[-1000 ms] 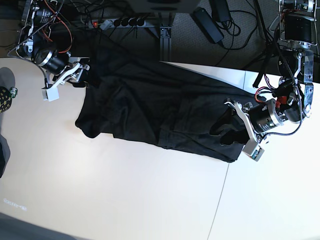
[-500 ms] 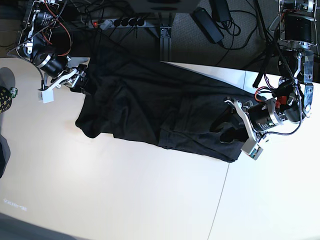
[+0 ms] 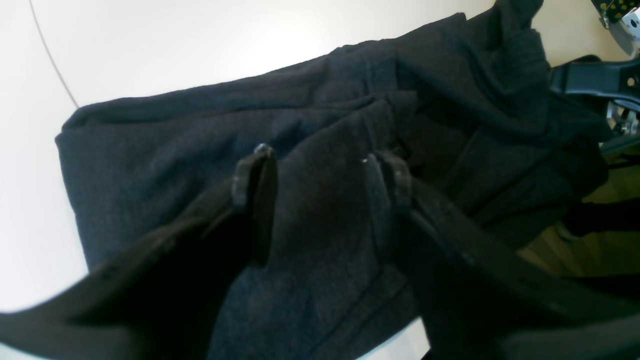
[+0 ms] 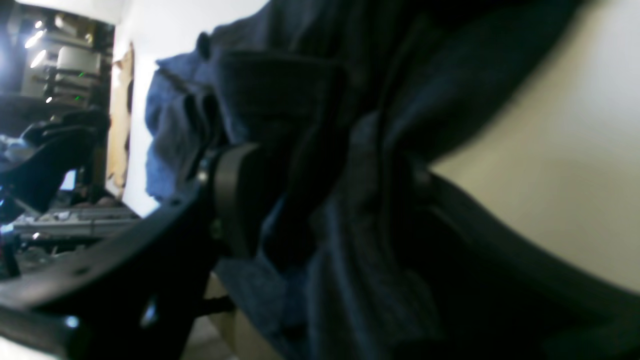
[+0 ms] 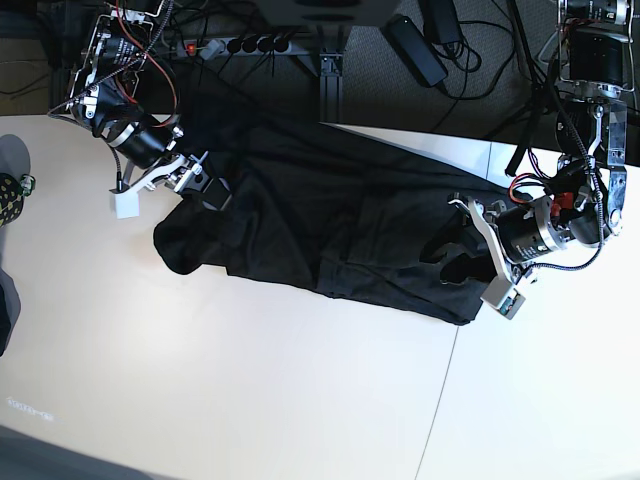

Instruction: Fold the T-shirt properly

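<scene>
The black T-shirt (image 5: 330,220) lies crumpled in a long strip across the light table, plain side up; no print shows. My right gripper (image 5: 203,190) is at the shirt's far left corner. In the right wrist view the right gripper (image 4: 330,200) has its jaws apart with bunched cloth (image 4: 300,75) between them. My left gripper (image 5: 448,258) hovers above the shirt's right end. In the left wrist view the left gripper (image 3: 315,165) is open, with its fingertips (image 3: 260,165) above the flat dark cloth (image 3: 150,150).
The table's back edge runs just behind the shirt, and the shirt's upper left hangs over it. A power strip (image 5: 240,45) and cables lie on the floor beyond. A table seam (image 5: 440,400) runs down the front right. A spotted object (image 5: 8,195) sits at the left edge.
My right gripper has moved right and toward the front, from the shirt's outer edge into its left corner. The left gripper has stayed in place above the right end.
</scene>
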You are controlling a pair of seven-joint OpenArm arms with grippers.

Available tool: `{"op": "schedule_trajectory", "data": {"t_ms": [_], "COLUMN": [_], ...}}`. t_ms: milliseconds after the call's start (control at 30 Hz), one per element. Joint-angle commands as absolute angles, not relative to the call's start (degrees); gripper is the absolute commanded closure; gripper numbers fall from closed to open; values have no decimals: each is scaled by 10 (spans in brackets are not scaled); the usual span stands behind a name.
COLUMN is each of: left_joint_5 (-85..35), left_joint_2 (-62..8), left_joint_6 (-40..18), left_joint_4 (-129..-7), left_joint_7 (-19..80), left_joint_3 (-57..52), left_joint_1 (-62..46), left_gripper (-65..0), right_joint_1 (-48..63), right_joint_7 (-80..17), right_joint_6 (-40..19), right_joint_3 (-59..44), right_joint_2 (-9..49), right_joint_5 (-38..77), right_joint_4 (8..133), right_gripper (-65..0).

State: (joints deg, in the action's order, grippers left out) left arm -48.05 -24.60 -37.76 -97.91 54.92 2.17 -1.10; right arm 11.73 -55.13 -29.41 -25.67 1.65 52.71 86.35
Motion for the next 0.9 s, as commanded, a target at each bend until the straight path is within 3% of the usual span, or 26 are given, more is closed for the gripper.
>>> {"op": "schedule_trajectory", "data": {"t_ms": [0, 233, 300, 400, 433, 600, 867], "left_joint_5": [-491, -490, -490, -491, -491, -508, -556], "left_joint_2": [-251, -251, -255, -265, -269, -272, -299], "left_joint_6": [-381, -382, -382, -381, -381, -381, -381], "left_joint_4": [-988, -988, -988, -988, -988, -988, -988], "left_joint_7": [541, 544, 545, 544, 545, 554, 602], "left_joint_3": [18, 18, 18, 9, 3, -56, -98], "left_joint_1": [-2, -2, -2, -2, -2, -2, -4], "left_gripper": [-318, -318, -318, -317, -317, -317, -317], "right_joint_1": [119, 99, 90, 76, 70, 41, -25], "right_joint_7": [-572, -566, -566, -564, -564, -548, -536], "right_joint_6": [-332, -332, -332, -332, -332, -332, -332], "right_joint_3": [-249, -234, -232, -231, -231, -231, -232], "right_joint_2": [14, -1, 0, 0, 0, 16, 138], "right_joint_5": [505, 477, 466, 439, 431, 386, 333], "right_joint_4": [865, 865, 865, 864, 864, 865, 862], "right_gripper": [-369, -362, -274, -15, 0, 0, 0]}}
